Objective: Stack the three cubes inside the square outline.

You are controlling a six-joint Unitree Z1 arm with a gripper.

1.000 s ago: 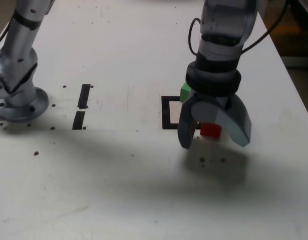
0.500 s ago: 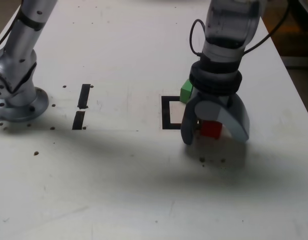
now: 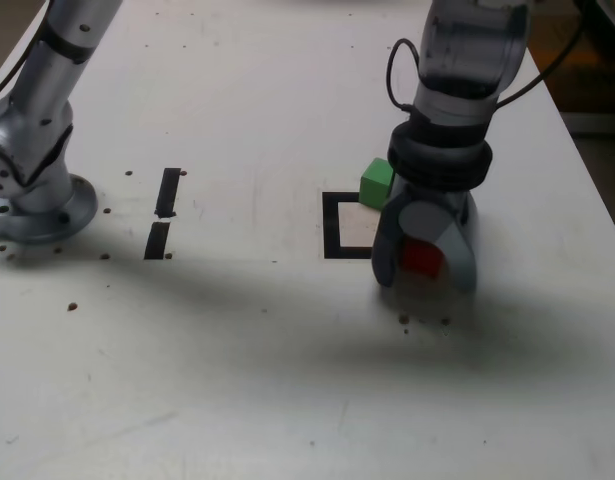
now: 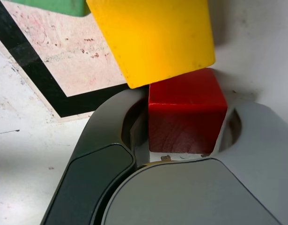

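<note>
In the exterior view my gripper (image 3: 424, 276) stands straight down on the table, its jaws closed in on both sides of the red cube (image 3: 422, 258). That cube rests on the table just off the exterior view's right side of the square outline (image 3: 337, 226). The green cube (image 3: 376, 182) sits at the outline's far right corner. My gripper hides the yellow cube there. The wrist view shows the red cube (image 4: 187, 112) held between the gripper (image 4: 185, 110) jaws, the yellow cube (image 4: 153, 37) touching it, the green cube (image 4: 50, 5) beyond, and the outline (image 4: 36, 75).
The arm's base (image 3: 37, 205) is bolted at the exterior view's left. Two short black tape strips (image 3: 168, 191) (image 3: 157, 240) lie between the base and the outline. The table's edge (image 3: 587, 170) runs close by on the exterior view's right.
The gripper has come down a little and its jaws have closed from wide open onto the red cube. The cubes have not visibly moved.
</note>
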